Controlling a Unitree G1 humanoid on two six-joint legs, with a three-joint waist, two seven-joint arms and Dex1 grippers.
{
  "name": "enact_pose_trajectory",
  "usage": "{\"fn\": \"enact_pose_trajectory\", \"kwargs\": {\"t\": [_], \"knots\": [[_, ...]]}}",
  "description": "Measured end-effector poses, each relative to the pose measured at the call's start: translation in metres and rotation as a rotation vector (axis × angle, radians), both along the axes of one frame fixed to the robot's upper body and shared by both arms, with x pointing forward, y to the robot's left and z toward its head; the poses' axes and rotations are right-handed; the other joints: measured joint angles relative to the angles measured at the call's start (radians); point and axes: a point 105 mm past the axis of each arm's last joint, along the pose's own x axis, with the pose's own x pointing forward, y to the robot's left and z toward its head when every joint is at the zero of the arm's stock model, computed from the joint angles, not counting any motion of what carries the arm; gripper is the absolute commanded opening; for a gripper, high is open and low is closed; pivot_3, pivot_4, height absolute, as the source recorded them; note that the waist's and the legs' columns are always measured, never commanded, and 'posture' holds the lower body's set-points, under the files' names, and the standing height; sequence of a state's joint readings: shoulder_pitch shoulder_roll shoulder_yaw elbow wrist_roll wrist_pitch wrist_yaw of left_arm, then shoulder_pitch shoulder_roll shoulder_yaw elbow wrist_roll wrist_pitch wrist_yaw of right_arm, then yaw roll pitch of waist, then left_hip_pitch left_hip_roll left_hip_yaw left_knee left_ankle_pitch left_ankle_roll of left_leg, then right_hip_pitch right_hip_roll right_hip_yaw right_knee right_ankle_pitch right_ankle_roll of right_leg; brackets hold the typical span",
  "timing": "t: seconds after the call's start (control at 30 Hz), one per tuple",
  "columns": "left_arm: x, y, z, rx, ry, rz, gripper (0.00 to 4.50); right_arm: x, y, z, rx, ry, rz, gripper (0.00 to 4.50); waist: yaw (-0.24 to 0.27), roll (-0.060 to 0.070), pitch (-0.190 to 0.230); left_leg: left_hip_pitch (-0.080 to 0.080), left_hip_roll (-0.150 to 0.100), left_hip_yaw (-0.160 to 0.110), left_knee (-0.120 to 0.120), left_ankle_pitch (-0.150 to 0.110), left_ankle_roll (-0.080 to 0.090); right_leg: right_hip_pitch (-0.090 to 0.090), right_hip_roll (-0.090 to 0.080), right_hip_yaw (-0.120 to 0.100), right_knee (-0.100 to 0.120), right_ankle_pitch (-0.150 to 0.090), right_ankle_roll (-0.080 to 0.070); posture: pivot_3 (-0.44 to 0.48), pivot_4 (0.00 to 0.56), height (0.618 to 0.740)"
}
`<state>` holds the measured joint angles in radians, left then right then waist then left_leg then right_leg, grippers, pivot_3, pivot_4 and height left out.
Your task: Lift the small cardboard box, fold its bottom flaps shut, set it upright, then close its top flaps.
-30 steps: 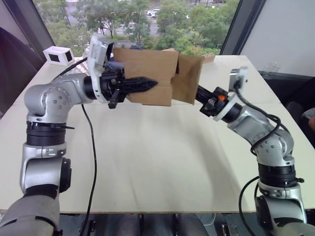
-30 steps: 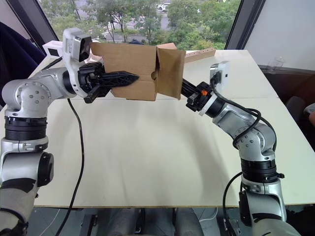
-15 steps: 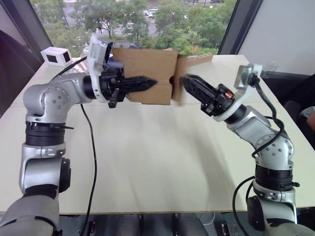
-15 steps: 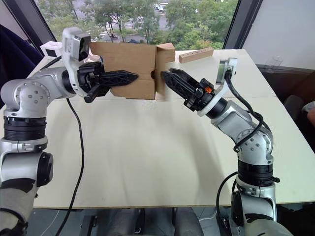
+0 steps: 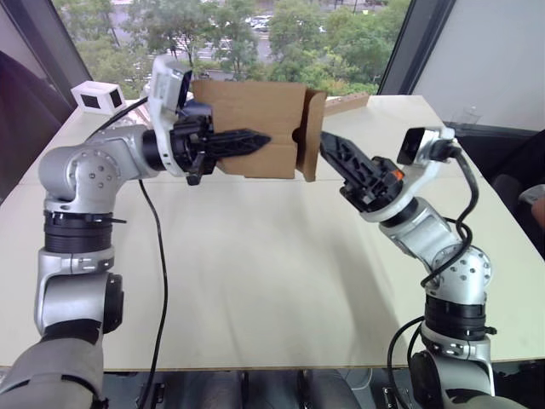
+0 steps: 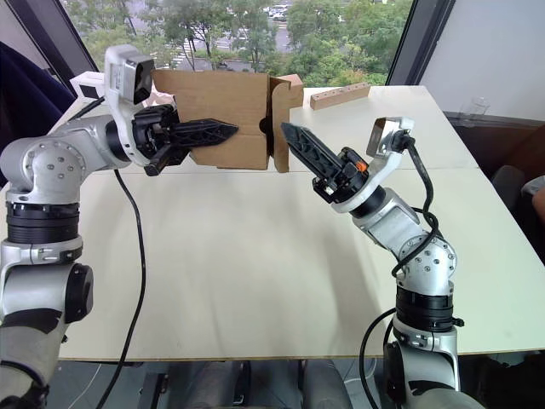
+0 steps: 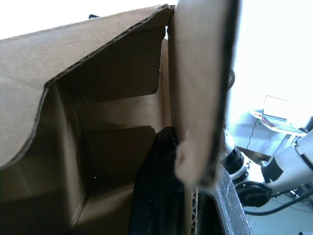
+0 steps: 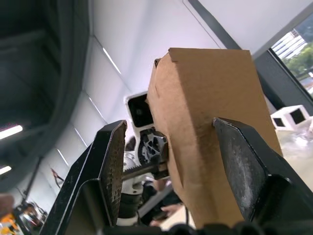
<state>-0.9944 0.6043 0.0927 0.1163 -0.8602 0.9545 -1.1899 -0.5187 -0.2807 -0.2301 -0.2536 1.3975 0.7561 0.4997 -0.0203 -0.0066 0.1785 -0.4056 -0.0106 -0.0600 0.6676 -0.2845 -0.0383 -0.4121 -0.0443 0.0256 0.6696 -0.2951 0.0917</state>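
Note:
The small cardboard box (image 5: 255,128) hangs on its side above the table, and my left gripper (image 5: 260,141) is shut on its front wall. In the left wrist view one black finger (image 7: 156,196) sits inside the box (image 7: 98,122), with the wall pinched. A flap (image 5: 311,136) at the box's right end stands partly folded in; I cannot tell whether it is a bottom or a top flap. My right gripper (image 5: 330,146) is open just right of that flap, pointing at it and apart from it. Its two fingers (image 8: 112,166) frame the box (image 8: 210,122).
The pale table (image 5: 255,273) stretches below both arms. A small white box (image 5: 98,95) sits at the back left corner. A long wooden block (image 6: 341,94) lies at the back right, behind the held box. A window runs along the far side.
My right gripper drew back from behind the end flap, opened, and now points at it from the right. The flap swung from splayed out toward the box end. The left arm stayed put.

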Motion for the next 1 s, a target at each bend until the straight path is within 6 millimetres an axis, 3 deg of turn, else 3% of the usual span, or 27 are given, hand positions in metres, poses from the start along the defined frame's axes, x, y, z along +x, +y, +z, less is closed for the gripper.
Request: {"fn": "enact_pose_trajectory", "kwargs": {"t": [0.13,0.23,0.33,1.0], "knots": [[0.0,0.0,0.0,0.0,0.0,0.0,0.0,0.002,0.004,-0.003,0.004,0.012,0.001,2.95,-0.001,0.0,0.0,0.0,0.0,0.0,0.0,0.0,0.0,0.0,0.0,0.0,0.0,0.0,0.0,0.0,0.15,0.74],[0.0,0.0,0.0,0.0,0.001,0.0,0.0,0.003,0.006,-0.004,0.005,0.018,0.002,2.32,0.0,0.0,0.0,0.0,0.0,0.0,0.0,0.0,0.0,0.0,0.0,0.0,0.0,0.0,0.0,0.0,0.15,0.74],[0.0,0.0,0.0,-0.001,0.002,0.002,0.0,0.005,0.006,-0.006,0.012,0.03,-0.002,1.22,0.0,0.0,0.0,0.0,0.0,0.0,0.0,0.0,0.0,0.0,0.0,0.0,0.0,0.0,0.0,0.0,0.15,0.74],[0.001,0.0,0.001,-0.007,0.007,0.009,0.0,0.017,0.006,-0.009,0.063,0.053,-0.081,1.22,0.0,0.0,0.0,0.0,0.0,0.0,0.0,0.0,0.0,-0.001,0.0,0.0,0.001,0.0,0.0,0.0,0.15,0.74]]}}
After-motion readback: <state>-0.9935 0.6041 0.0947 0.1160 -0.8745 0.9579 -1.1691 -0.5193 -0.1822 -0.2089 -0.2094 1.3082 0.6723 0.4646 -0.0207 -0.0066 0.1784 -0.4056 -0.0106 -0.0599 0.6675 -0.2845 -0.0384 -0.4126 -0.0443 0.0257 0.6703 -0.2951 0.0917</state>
